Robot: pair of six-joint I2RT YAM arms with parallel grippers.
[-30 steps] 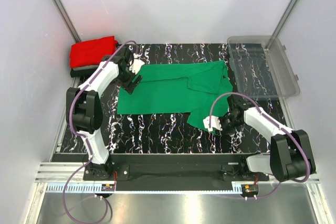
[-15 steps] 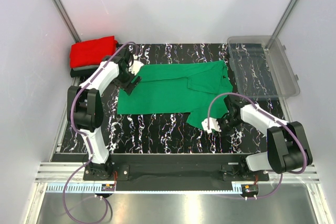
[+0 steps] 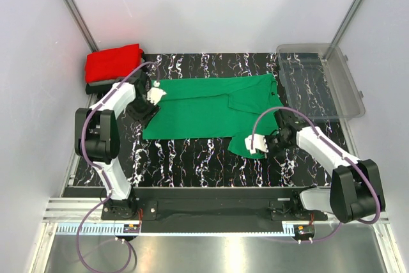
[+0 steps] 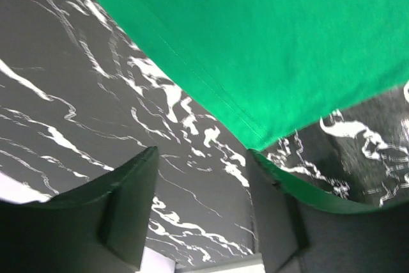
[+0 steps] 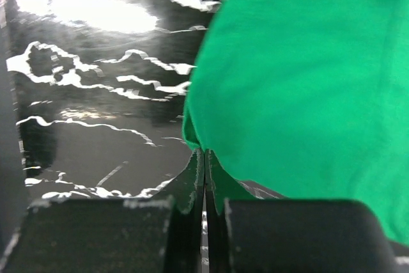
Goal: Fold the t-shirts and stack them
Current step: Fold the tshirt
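Your left gripper (image 3: 144,109) is low over the marble table (image 3: 192,158), at the left edge of the green t-shirt (image 3: 211,110). In the left wrist view its two fingers (image 4: 128,212) are spread apart with only table surface between them, and a corner of the green cloth lies just beside the right finger, not held.

Your right gripper (image 3: 254,146) is at the near right part of the same shirt. In the right wrist view its fingers (image 5: 192,180) are pressed together, and the green hem bunches at their tips, so it appears to pinch the edge of the cloth.

The green t-shirt lies spread flat in the middle of the table, with its right side partly folded over. The red t-shirt (image 3: 114,62) sits folded in the far left corner, on top of a dark t-shirt (image 3: 96,87). The clear bin (image 3: 350,97) stands at the far right, apart from the shirts.
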